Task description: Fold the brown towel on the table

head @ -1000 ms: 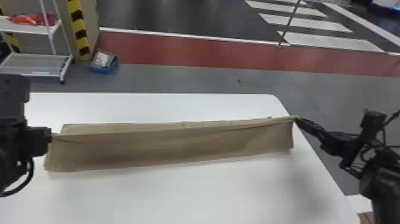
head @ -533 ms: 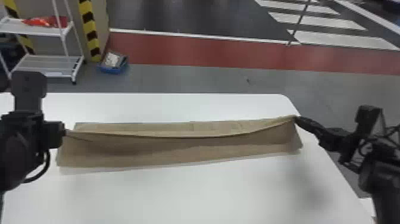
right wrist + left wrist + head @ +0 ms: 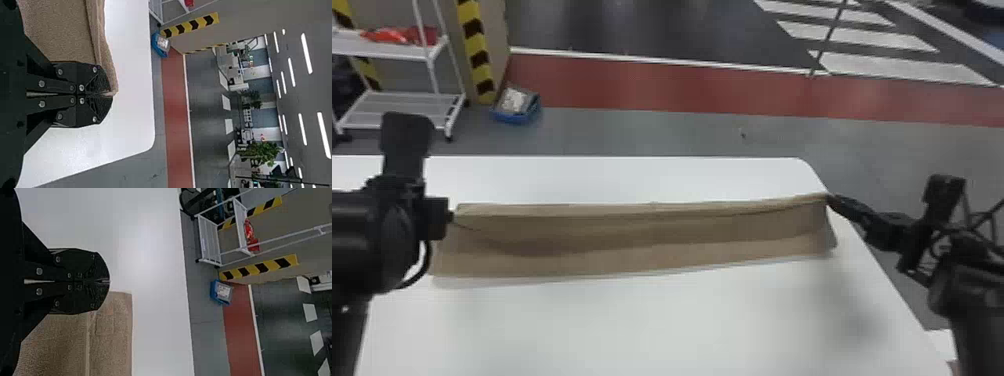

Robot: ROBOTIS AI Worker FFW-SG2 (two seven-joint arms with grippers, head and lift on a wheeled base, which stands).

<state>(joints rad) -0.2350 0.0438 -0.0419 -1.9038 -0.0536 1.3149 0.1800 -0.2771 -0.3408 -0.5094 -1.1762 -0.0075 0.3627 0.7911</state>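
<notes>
1. Holding the towel [image 3: 652, 240] out over the tabletop [image 3: 652, 330] as a long, narrow band, running from left to right.
2. Gripping the towel at its left end with the left tool [image 3: 452, 216], pressing the black fingers [image 3: 84, 266] together and pinching a bit of cloth near the far corner.
3. Gripping the towel at its far right corner with the right tool [image 3: 828, 197], closing the fingers [image 3: 84, 109] on the cloth with just a thin layer between the tips.
4. Lifting a fold edge of the towel between both tools, dipping most toward the left and rising toward the right corner.
5. Sloping toward the near side with the towel's front part, lying low along its near edge, and showing a narrow strip of cloth behind the fold edge.
6. Standing on the floor [image 3: 682, 132] beyond the towel's left end: a white rack [image 3: 397, 107], carrying a red thing [image 3: 392, 36] on a shelf.
7. Sitting on the floor beyond the towel's left part: a blue bin [image 3: 514, 117].
8. Running across the floor beyond the towel: a red strip [image 3: 682, 85], with white stripes [image 3: 862, 37] lying farther beyond its right end.
</notes>
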